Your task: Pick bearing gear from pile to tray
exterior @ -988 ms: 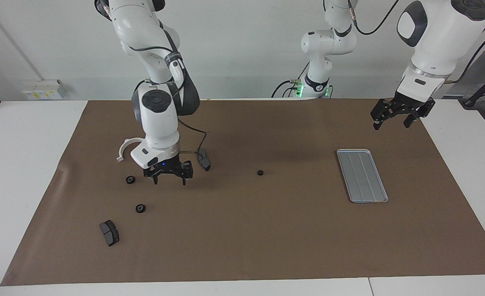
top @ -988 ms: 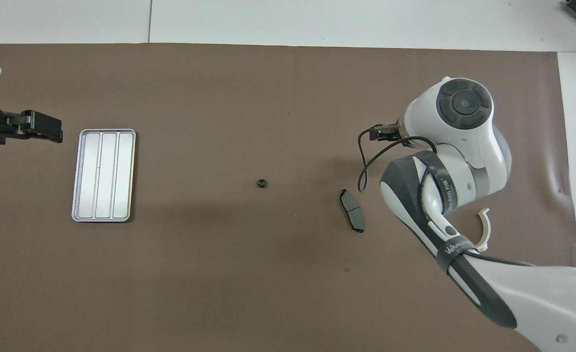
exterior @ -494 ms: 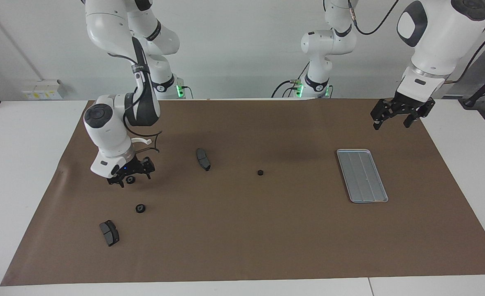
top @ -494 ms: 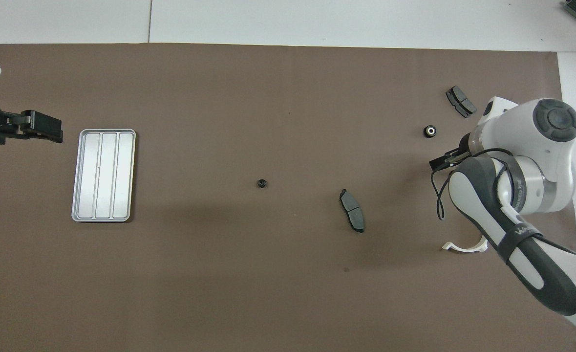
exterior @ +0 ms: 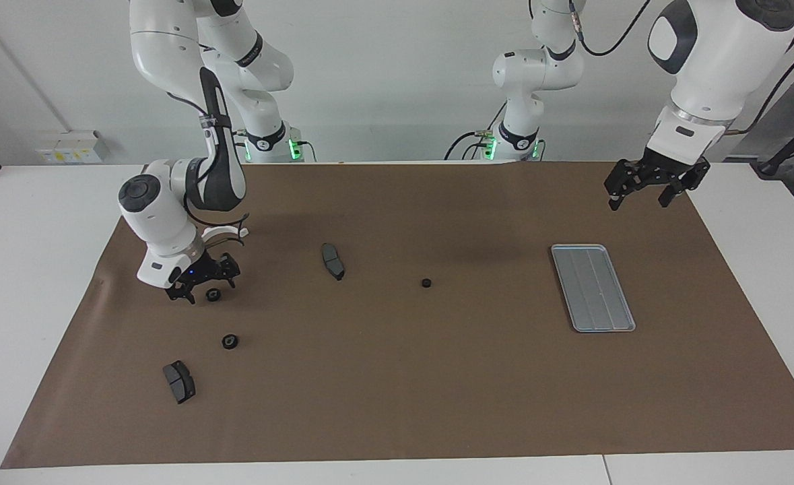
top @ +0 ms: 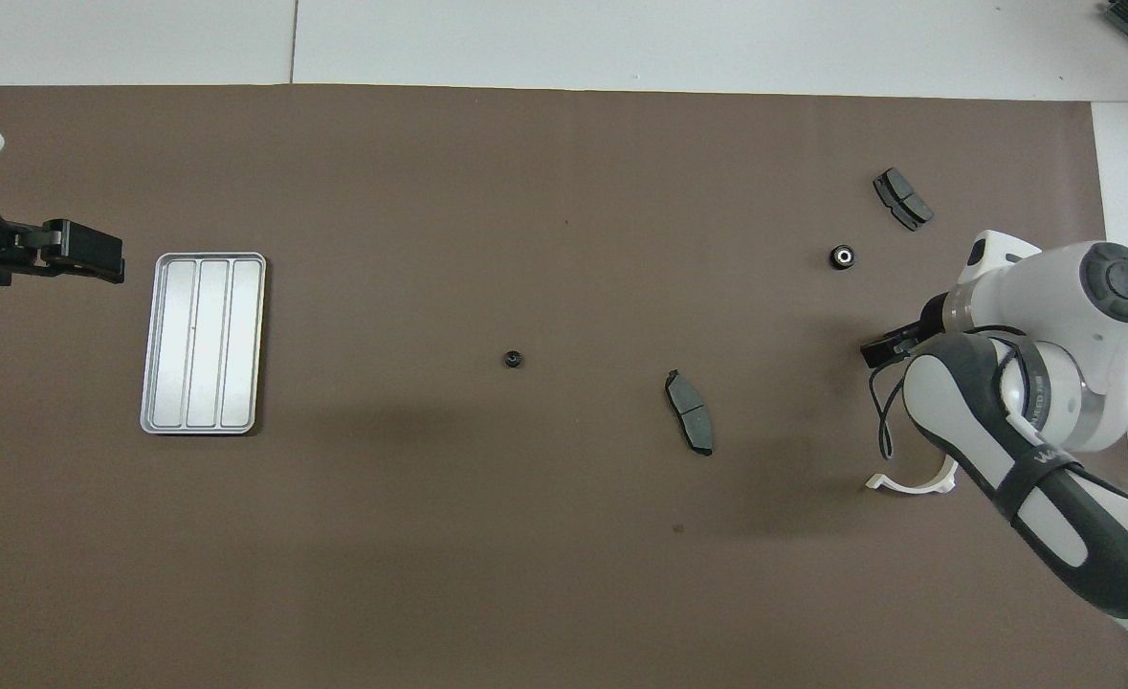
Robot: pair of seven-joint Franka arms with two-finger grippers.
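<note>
The pile is scattered at the right arm's end of the brown mat. It has a black gear (exterior: 213, 294), a second gear (exterior: 229, 341) (top: 842, 256), two dark brake pads (exterior: 178, 381) (exterior: 333, 261) and a white half-ring bracket (exterior: 221, 232) (top: 913, 478). A smaller gear (exterior: 426, 283) (top: 513, 359) lies alone mid-mat. My right gripper (exterior: 207, 289) is open and low, its fingers on either side of the first gear. The overhead view hides that gear under the arm. The silver tray (exterior: 592, 287) (top: 202, 343) holds nothing. My left gripper (exterior: 641, 192) (top: 80, 254) waits open beside the tray.
The brown mat (exterior: 397, 391) covers most of the white table. The second brake pad also shows in the overhead view (top: 689, 426), between the lone gear and the right arm.
My right gripper has swung from beside the mid-mat brake pad toward the right arm's end and now straddles a gear. The left arm has barely moved.
</note>
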